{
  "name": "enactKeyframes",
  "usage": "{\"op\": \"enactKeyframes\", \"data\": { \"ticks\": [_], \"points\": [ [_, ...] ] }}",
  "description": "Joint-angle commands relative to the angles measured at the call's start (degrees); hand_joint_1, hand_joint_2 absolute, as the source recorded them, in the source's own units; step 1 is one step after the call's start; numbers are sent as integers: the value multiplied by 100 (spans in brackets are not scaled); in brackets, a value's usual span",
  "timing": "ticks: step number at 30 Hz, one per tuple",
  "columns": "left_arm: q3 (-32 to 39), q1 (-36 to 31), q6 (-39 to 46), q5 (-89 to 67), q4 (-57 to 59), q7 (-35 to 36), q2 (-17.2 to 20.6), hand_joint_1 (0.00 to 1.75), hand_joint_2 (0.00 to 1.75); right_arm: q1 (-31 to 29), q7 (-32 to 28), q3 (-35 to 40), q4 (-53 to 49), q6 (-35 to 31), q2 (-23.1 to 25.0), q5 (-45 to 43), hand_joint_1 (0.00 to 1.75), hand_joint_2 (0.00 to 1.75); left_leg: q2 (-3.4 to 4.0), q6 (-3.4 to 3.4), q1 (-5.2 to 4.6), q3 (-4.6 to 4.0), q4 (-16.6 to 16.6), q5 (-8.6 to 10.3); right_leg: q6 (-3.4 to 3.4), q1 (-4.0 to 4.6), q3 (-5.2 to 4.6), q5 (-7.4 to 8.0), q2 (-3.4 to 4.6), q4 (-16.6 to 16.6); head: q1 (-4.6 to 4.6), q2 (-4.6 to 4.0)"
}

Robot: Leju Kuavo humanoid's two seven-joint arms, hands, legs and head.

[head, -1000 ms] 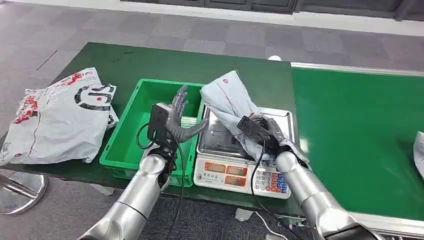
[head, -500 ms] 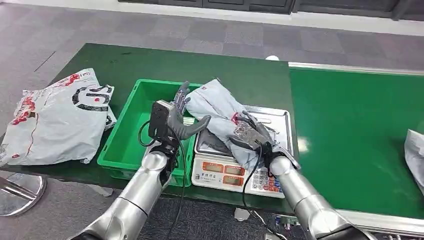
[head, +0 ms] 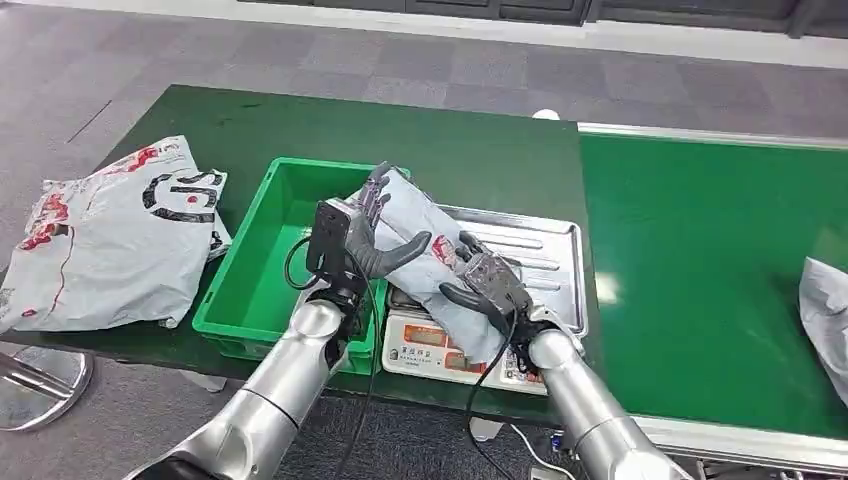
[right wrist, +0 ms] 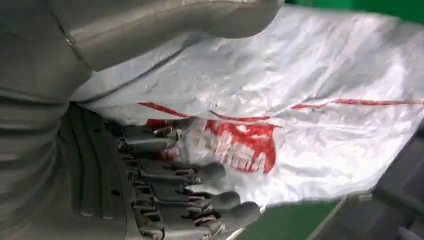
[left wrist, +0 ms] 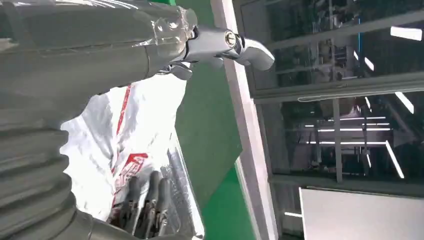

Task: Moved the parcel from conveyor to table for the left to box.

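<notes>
My right hand (head: 487, 283) rests open on the parcel (head: 425, 235), a grey-white plastic mailing bag, with my fingers (right wrist: 210, 172) lying over its crinkled skin right on a red printed logo (right wrist: 240, 145); the print is too creased and close for me to read any word or brand in it. The parcel lies slanted across the steel pan of the weighing scale (head: 530, 250) beneath my right hand, its far end reaching over the rim of the green crate (head: 262, 262) toward my left hand (head: 365, 235). My left hand is released, fingers spread and raised, with its palm against the parcel's far end and the thumb stretched out along the bag toward my right hand; I cannot tell whether it presses the plastic or merely stands beside it. In my left wrist view the same parcel (left wrist: 115, 150) shows white with red streaks just beyond my thumb. Below my right wrist the scale's front carries orange display windows (head: 425, 337) with small printing that is too fine to read, and a patch of coloured keys beside my forearm. Farther out past my left hand, well apart on the green worktop (head: 480, 155), lie other grey mailing bags (head: 115, 240) with big black characters and red marks that I cannot make out. Away past my right hand, on the green conveyor belt (head: 710, 240), another pale bag (head: 825, 310) sits at the edge.
</notes>
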Motion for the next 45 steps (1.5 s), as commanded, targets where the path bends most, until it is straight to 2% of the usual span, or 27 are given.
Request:
{"op": "enactKeyframes", "data": {
  "ticks": [1,9,12,16,20,23,24,28,33,37,41,42,43,44,45],
  "points": [
    [-533,-228,191,-183,241,151,140,0,175,821,489,-816,-1679,-2334,-278,489,0,175,-29,7,-2,-13,-4,5,-12,0,-5,-5,-29,-1,0,0],
    [-615,-310,404,-383,407,123,134,0,175,1052,43,-1198,-2099,-2438,-476,-7,0,175,-35,10,-5,-36,-4,3,-16,-10,-25,-5,-29,-3,0,0],
    [-687,-363,538,-619,510,40,139,0,175,1072,-712,-1279,-2268,-2377,-438,-854,0,175,-30,7,-11,-41,-3,4,-15,-9,-32,-3,-24,-1,0,0],
    [-698,-369,554,-651,531,39,137,0,175,1054,-775,-1294,-2300,-2405,-415,-922,0,175,-23,8,-12,-40,-5,4,-17,-7,-36,0,-17,-1,0,0],
    [-832,-429,576,-930,720,107,129,0,175,882,-1171,-1356,-2143,-2645,-414,-1512,0,175,-16,5,-9,-43,-1,3,-9,-6,-42,0,-10,5,0,0],
    [-1242,-557,705,-1515,1058,389,175,0,175,790,-1108,-1427,-1940,-2725,-503,-1574,0,175,-18,10,-11,-39,-5,5,-15,-7,-39,2,-12,2,0,0],
    [-1656,-677,798,-2120,1398,670,206,0,175,733,-1052,-1512,-1823,-2781,-522,-1586,0,175,-24,8,-12,-41,-4,6,-11,-8,-37,0,-18,3,0,0],
    [-2290,-844,1111,-3290,2133,1228,172,0,175,758,-1019,-1788,-1882,-2631,-557,-1663,0,175,-25,8,-13,-33,-10,7,-12,-11,-29,1,-18,-3,0,0],
    [-2264,-863,1102,-3313,2162,1220,166,0,175,792,-1002,-1794,-1942,-2599,-546,-1649,0,175,-14,4,-11,-39,-3,1,-11,-9,-36,0,-7,3,0,0],
    [-2696,-1013,1046,-4179,2375,1894,201,0,175,945,-927,-1801,-2201,-2422,-548,-1611,0,175,-20,4,-8,-42,-2,2,-12,-4,-38,-1,-12,4,0,0],
    [-2836,-1134,490,-4478,2545,2166,213,0,175,1013,-881,-1715,-2348,-2268,-613,-1624,0,175,-22,8,-12,-37,-8,5,-18,-7,-37,0,-15,4,0,0],
    [-2923,-1167,334,-4609,2576,2261,224,5,175,1006,-872,-1683,-2352,-2219,-634,-1655,0,175,-19,6,-11,-40,-4,4,-14,-7,-40,-1,-13,6,0,0],
    [-2923,-1169,324,-4619,2571,2266,232,63,175,1000,-872,-1673,-2348,-2215,-634,-1653,0,175,-14,5,-11,-37,-5,3,-10,-8,-37,0,-7,6,0,0],
    [-2947,-1168,315,-4711,2572,2344,240,175,175,993,-874,-1649,-2346,-2203,-640,-1659,0,175,-14,7,-15,-32,-10,4,-13,-11,-33,1,-7,4,0,0],
    [-2955,-1165,291,-4736,2581,2365,243,175,175,994,-873,-1634,-2350,-2201,-636,-1652,0,175,-10,7,-13,-31,-11,4,-14,-8,-31,3,-3,1,0,0]
  ]
}}
